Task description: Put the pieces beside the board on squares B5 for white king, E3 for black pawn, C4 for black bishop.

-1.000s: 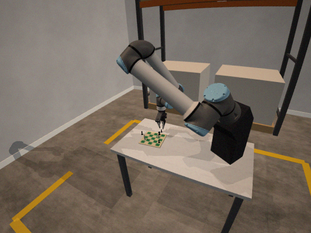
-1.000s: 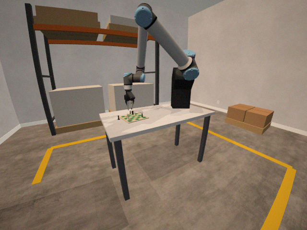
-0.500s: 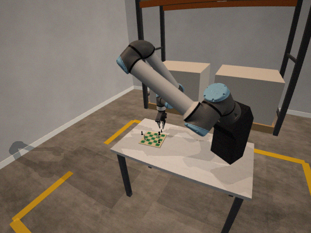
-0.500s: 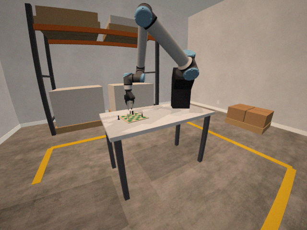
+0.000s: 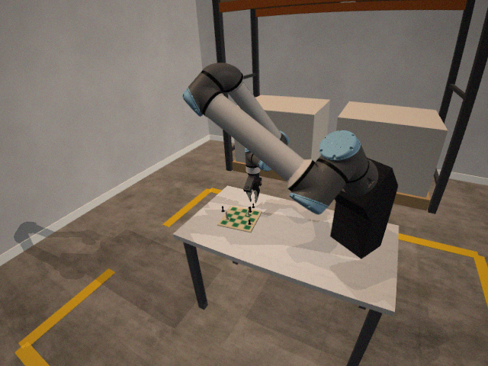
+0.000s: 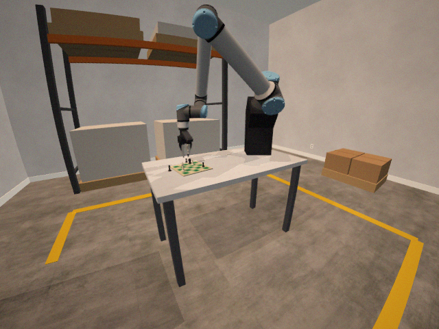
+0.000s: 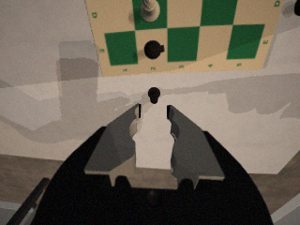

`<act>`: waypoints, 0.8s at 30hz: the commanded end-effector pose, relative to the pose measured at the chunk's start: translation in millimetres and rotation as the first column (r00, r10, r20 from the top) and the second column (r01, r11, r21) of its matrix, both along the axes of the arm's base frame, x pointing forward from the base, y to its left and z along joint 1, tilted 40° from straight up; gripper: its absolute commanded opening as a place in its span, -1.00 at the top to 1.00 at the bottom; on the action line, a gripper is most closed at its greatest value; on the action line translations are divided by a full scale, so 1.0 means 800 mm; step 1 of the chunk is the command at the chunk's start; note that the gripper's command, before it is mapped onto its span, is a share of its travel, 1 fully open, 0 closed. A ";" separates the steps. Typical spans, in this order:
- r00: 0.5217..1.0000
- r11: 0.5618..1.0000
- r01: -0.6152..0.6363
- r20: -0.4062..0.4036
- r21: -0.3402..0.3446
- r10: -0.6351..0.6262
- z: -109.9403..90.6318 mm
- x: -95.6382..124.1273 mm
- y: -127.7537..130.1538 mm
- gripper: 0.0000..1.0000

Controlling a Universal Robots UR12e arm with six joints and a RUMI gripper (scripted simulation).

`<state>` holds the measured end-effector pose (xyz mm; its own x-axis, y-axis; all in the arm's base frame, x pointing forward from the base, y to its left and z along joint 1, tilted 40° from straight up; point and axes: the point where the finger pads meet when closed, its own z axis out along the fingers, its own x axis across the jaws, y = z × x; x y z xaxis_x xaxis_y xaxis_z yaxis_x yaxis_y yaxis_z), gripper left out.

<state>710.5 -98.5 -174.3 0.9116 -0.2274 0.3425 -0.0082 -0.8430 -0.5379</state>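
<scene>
With jaws [image 5: 253,200] [image 6: 186,155] parted only partway and nothing between, hovers over the table [image 5: 291,244] [image 6: 226,173] [image 7: 213,134], next to the cream-and-green chequered board [image 5: 219,225] [image 6: 184,175] [image 7: 110,70]. Points down towards a small black round-headed piece [image 5: 252,205] [image 6: 186,160] [image 7: 154,94], taken to be the pawn, upright on the table just off the E edge, near column 2. Has a tall white piece [image 5: 226,216] [image 6: 183,166] across the board, seemingly on B5; suggests the king is already placed. Shows another black upright piece [image 5: 223,208] [image 6: 169,168] [image 7: 298,7] beside the board past column 5, probably the bishop still needed on C4.

Seems, then, to be at the pawn's pick-up, with E3 as its goal. Calls next for lining up over the pawn, opening wider if the gap proves tight, lowering straight, closing on it, then lifting clear. Needs care around the black piece [image 5: 249,209] [image 6: 189,161] [image 7: 152,50] on E2, close to the pawn and right beside E3, and around the pale piece [image 5: 248,213] [image 7: 150,10] on D2; could knock either with a sideways approach. Asks finally for an upright release inside E3, before turning to the bishop
</scene>
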 end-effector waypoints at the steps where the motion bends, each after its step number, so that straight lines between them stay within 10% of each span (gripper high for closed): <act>1: 1.000 1.000 0.000 0.001 -0.001 0.000 0.000 0.000 -0.001 0.60; 24: 1.000 1.000 0.000 0.001 -0.001 0.000 -0.015 0.009 0.009 0.60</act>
